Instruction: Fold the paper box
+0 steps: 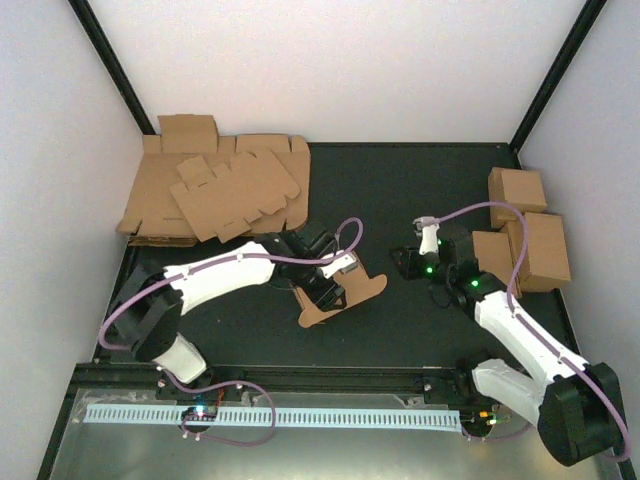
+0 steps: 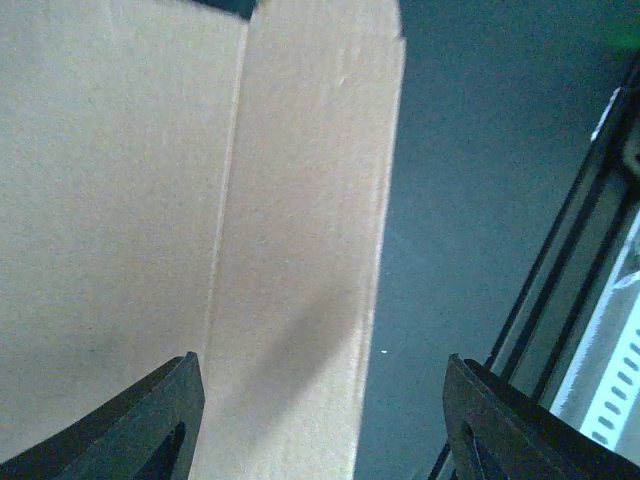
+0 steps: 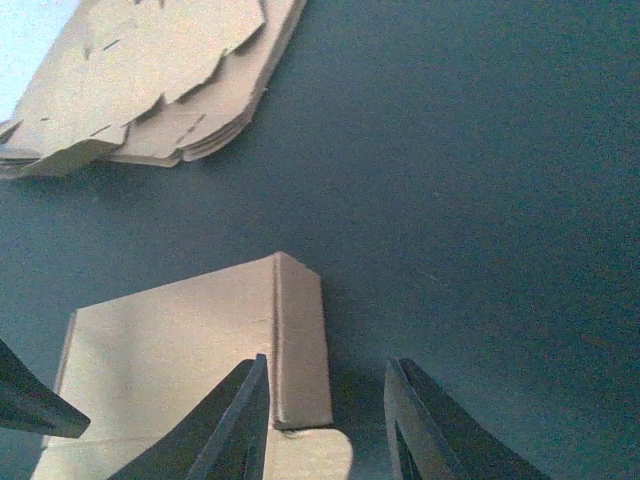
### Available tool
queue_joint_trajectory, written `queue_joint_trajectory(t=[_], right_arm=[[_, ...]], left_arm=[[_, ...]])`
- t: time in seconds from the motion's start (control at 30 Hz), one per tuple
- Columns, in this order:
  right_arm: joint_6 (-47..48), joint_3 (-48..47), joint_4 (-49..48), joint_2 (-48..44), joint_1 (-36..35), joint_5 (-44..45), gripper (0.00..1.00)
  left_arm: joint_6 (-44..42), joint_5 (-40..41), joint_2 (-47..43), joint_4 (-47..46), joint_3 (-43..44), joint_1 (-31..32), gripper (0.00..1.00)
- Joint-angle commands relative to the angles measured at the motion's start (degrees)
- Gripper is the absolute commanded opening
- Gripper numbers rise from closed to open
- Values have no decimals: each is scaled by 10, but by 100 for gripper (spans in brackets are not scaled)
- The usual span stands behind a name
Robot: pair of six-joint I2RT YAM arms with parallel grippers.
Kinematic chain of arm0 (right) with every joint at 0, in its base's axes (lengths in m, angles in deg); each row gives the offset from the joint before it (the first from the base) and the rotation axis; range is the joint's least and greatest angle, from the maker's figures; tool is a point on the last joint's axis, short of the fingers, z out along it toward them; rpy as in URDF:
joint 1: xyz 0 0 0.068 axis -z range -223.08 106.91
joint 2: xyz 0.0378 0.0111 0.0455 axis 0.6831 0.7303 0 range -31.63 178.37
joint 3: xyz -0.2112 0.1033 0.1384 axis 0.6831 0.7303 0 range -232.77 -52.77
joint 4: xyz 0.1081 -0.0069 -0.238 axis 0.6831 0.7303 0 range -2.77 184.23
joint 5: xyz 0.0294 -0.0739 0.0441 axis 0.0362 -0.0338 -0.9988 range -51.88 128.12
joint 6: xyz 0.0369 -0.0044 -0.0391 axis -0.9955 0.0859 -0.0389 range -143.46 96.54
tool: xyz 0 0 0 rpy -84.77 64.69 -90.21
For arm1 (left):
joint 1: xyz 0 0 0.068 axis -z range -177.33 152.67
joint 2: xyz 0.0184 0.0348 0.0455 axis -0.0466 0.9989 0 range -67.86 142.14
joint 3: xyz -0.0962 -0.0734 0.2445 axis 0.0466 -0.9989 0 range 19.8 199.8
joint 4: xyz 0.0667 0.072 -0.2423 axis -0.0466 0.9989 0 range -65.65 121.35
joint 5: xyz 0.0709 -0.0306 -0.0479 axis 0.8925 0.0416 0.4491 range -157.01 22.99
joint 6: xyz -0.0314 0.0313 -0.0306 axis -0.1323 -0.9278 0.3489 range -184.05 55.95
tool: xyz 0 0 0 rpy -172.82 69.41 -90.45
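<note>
Up close, the left gripper has its jaws wide apart, one dark finger over a broad panel of the paper box, the other out past the panel's edge above bare table. Nothing is pinched, as far as I can see. Over on the box's other side the right gripper noses in, jaws partly spread and holding nothing, one finger just beside a narrow side flap that is creased up from the panel. So the box lies loose between the two of them, half-formed, with the heap of flat blanks beyond it to the far left and a cluster of made-up boxes well off to its right. And that's the worry, I'd say: with neither hand clamped on the box, the creases can relax and the raised flap may sag back flat. If the right finger closes or pushes in from where it is, it looks likely to catch the flap's edge, crumpling it or shoving the whole light box sideways instead of folding it. The left finger over the panel could drag the box as it moves off, skewing it for the next grasp. A slide toward the heap would muddle it with the spare blanks.
</note>
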Motion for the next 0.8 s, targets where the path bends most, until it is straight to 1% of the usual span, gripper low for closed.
queue_joint_trajectory(t=[0.0, 0.1, 0.13, 0.2, 0.23, 0.33, 0.4, 0.5, 0.6, 0.7, 0.77], right_arm=[[40, -40, 4, 38, -1, -82, 36], [45, -63, 6, 94, -5, -145, 37], [46, -68, 5, 110, -9, -159, 40], [50, -75, 2, 141, -15, -178, 51], [52, -78, 1, 153, -17, -183, 54], [54, -85, -12, 185, -26, -185, 54], [54, -92, -23, 205, -31, -191, 54], [60, -109, -31, 233, -42, -186, 54], [66, -125, -34, 261, -55, -176, 53], [71, -137, -34, 287, -64, -161, 52], [80, -147, -17, 300, -76, -125, 49]], left_arm=[[19, -3, -55, -1, 23, 1, 69], [53, 29, -105, -34, -15, -9, 69], [66, 41, -122, -48, -32, -15, 67], [104, 95, -161, -69, -71, -27, 64], [126, 127, -190, -79, -94, -32, 64], [180, 168, -263, -144, -183, -47, 67], [231, 180, -296, -174, -235, -64, 64], [278, 154, -322, -215, -296, -96, 59], [317, 106, -328, -273, -343, -123, 48], [329, 71, -312, -319, -361, -134, 42], [330, 63, -292, -330, -359, -139, 40]])
